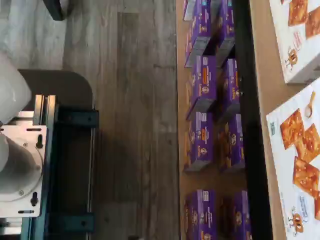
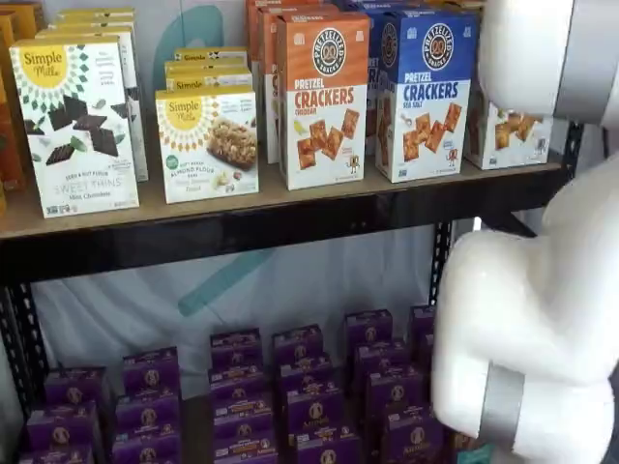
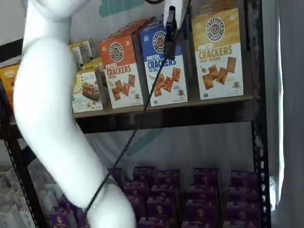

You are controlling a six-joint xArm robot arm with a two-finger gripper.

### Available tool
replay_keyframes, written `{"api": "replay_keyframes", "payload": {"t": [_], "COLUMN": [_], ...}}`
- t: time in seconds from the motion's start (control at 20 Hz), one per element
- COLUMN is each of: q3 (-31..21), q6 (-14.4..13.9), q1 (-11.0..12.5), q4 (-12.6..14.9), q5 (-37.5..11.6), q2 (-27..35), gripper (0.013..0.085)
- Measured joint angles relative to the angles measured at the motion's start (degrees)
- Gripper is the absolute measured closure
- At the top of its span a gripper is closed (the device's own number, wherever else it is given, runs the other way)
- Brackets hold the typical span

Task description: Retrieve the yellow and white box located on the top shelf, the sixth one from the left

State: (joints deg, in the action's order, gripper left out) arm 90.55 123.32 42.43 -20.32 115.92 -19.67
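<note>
The yellow and white box (image 3: 218,52) stands upright at the right end of the top shelf (image 3: 166,116), next to the blue carton (image 3: 164,66). In a shelf view the white arm hides most of it and only its lower front (image 2: 508,130) shows on the shelf (image 2: 242,232). My gripper (image 3: 169,42) hangs from above in front of the blue carton, left of the yellow and white box. Its black fingers show side-on with no plain gap. The wrist view shows the shelf board (image 1: 265,75) and two white cracker fronts; which carton is which I cannot tell.
An orange carton (image 2: 324,97) and Simple Mills boxes (image 2: 206,140) stand further left on the top shelf. Purple boxes (image 2: 290,396) fill the lower shelf. A black cable (image 3: 128,142) runs down from the gripper. The white arm (image 2: 532,290) fills the right side, and black posts (image 3: 256,142) frame the shelves.
</note>
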Motion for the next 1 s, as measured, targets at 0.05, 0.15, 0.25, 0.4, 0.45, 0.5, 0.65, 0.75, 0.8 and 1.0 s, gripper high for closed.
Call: {"api": "replay_keyframes", "payload": {"t": [0.05,0.15,0.25,0.4,0.45,0.5,0.65,0.75,0.8,1.0], "q3": [0.11,-0.13,-0.73,-1.48,-1.55,-1.52,-1.42,-1.57,-1.59,-2.59], "q6": [-0.11,-0.79,-1.35,-1.76,-1.78,-1.78,-1.56,-1.31,-1.19,-0.79], "q1": [-1.09,-3.87,-4.69,-5.13,-5.11,-4.97,-3.65,-2.01,-1.11,3.06], "q4": [1.93,5.83,6.58,6.63,6.49,6.23,4.11,1.3,-0.29,-8.2], "q5": [-0.14,-0.69,-1.1,-1.62,-1.7,-1.69,-2.08,-2.94,-3.43,-7.34], "q2": [-0.08,-0.7,-1.24,-1.82,-1.88,-1.86,-1.86,-2.08,-2.16,-3.3], "gripper": [0.013,0.013,0.013,0.013,0.013,0.013,0.013,0.013,0.013,0.013]}}
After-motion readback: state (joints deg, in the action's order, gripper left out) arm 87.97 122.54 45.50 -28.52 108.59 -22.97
